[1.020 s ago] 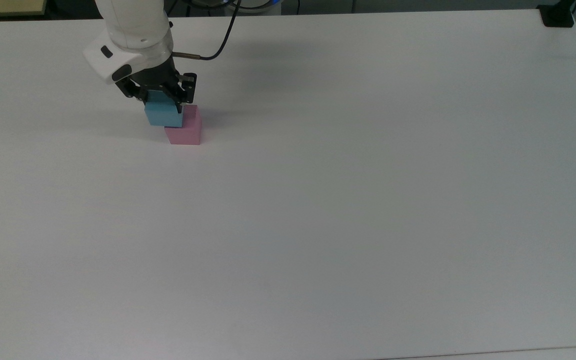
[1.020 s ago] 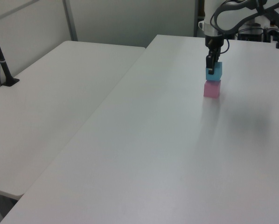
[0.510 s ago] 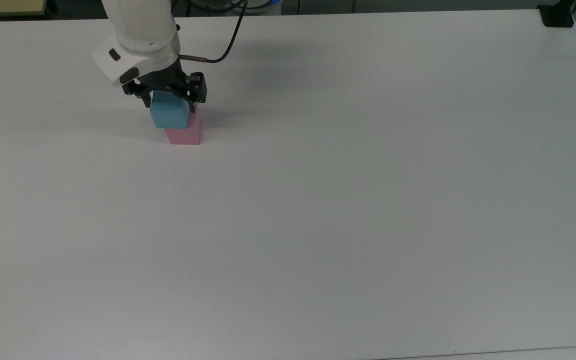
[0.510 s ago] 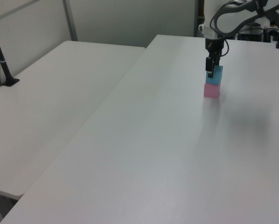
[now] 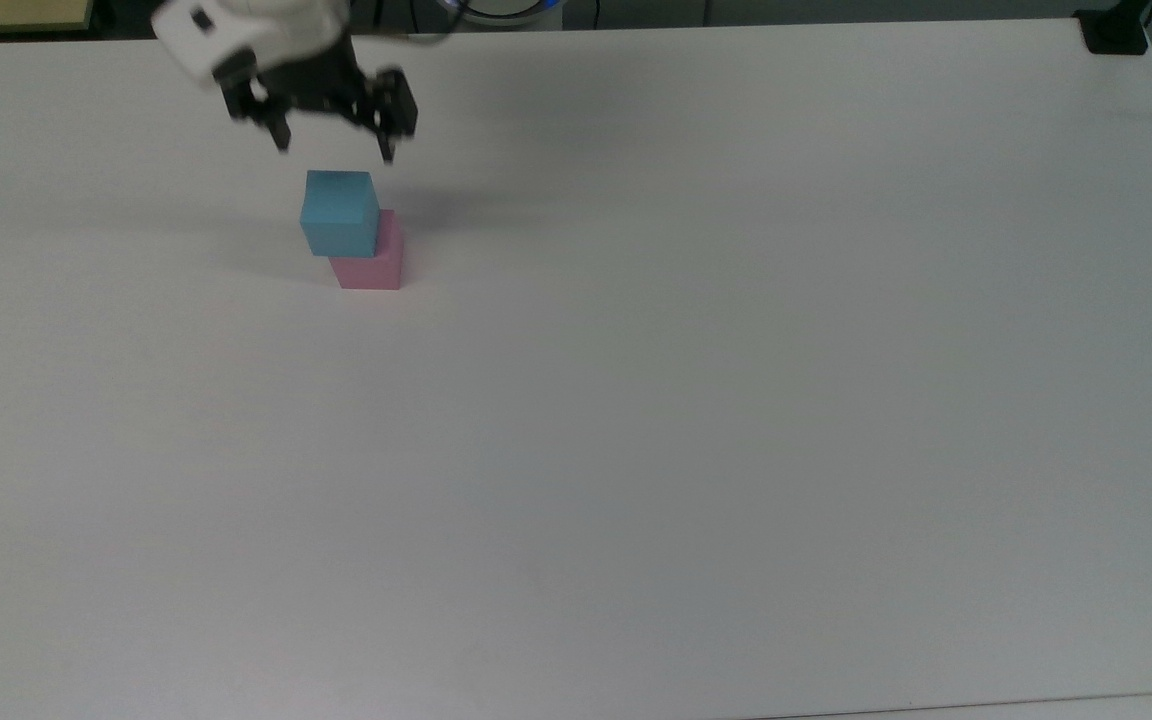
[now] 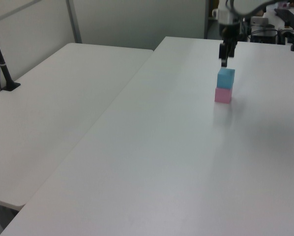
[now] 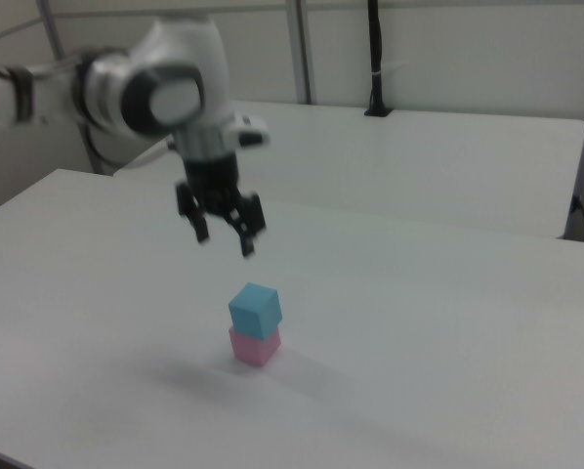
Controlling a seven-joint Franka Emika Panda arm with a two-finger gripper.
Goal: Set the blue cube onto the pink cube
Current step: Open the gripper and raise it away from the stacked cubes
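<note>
Tool (image 5: 333, 150) hung above the stack, fingers spread apart, nothing between them, clear of the blue cube (image 5: 339, 212). Blue cube sat on the pink cube (image 5: 372, 262), touching, no contact with the tool. In the top view the stack was near the surface's (image 5: 696, 420) far edge, toward the far-left corner, well apart from the other edges.

Top view: blue cube drawn offset toward the top view's left of the pink one, covering most of its top; pink front face and a strip on the top view's right showed. Both fingertips visible here, blurred.

Left view: tool (image 6: 224, 61) seen edge-on, so finger spread could not be read; blue cube (image 6: 225, 77) looked squarely stacked on the pink cube (image 6: 222, 95). A second white table (image 6: 53, 113) lay on the left view's left.

Right view: tool (image 7: 225, 241) up and to the right view's left of the stack, a clear gap below it. Blue cube (image 7: 255, 310) appeared slightly rotated on the pink cube (image 7: 255, 347), whose top was hidden. Arm (image 7: 146, 88) blurred, cut off at the right view's left edge.
</note>
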